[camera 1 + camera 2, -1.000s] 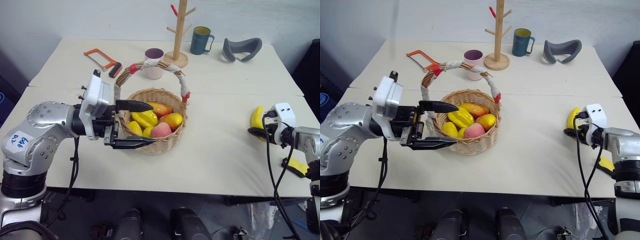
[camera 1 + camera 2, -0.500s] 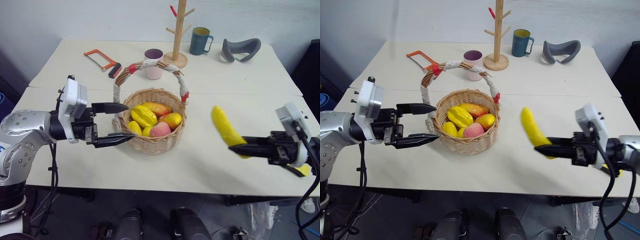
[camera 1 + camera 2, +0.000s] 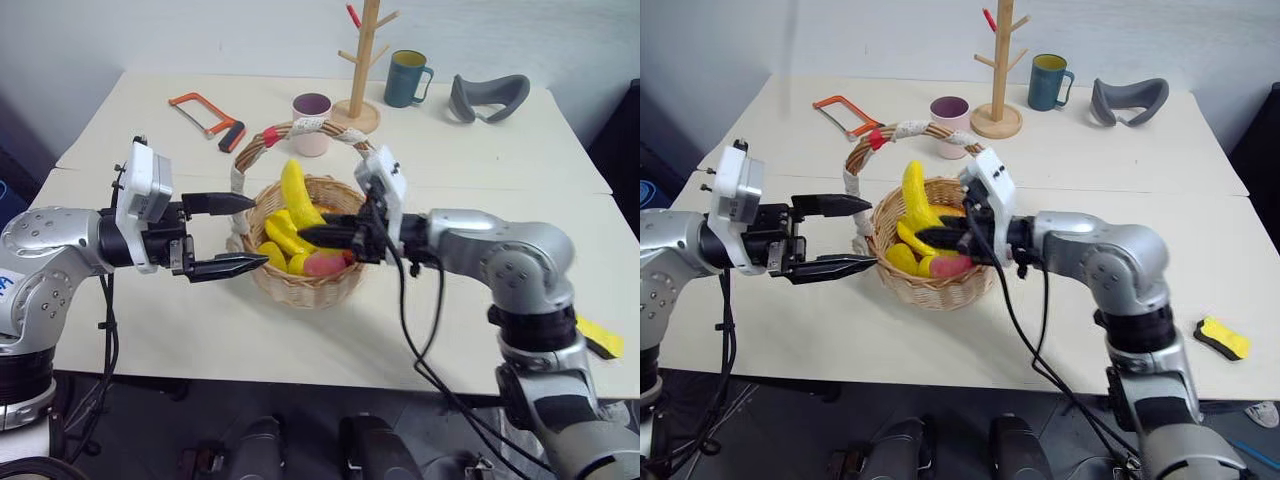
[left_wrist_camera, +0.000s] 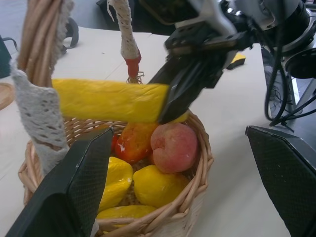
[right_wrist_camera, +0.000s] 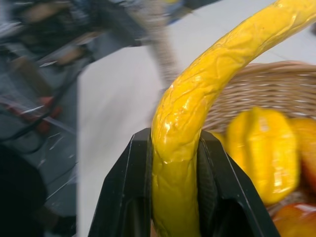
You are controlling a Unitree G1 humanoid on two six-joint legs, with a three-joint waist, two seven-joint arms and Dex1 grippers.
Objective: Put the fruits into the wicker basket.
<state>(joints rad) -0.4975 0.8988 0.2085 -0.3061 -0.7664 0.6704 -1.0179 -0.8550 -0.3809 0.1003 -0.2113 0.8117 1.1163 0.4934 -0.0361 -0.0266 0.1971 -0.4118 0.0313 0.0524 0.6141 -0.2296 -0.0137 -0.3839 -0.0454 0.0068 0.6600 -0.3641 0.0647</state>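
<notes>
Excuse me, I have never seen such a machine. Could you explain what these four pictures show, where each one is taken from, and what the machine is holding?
This is a humanoid robot with two arms, each ending in a gripper with two black fingers. Two pictures come from cameras in its head, looking down over a pale table. The other two come from cameras on its wrists, looking along the fingers.

The right gripper is shut on a yellow toy banana and holds it over the wicker basket, which already contains other toy fruits. The left gripper is open beside the basket, holding nothing.

Further back are a pink cup, an orange hacksaw, a wooden mug stand, a green mug and a grey curved object.
</notes>
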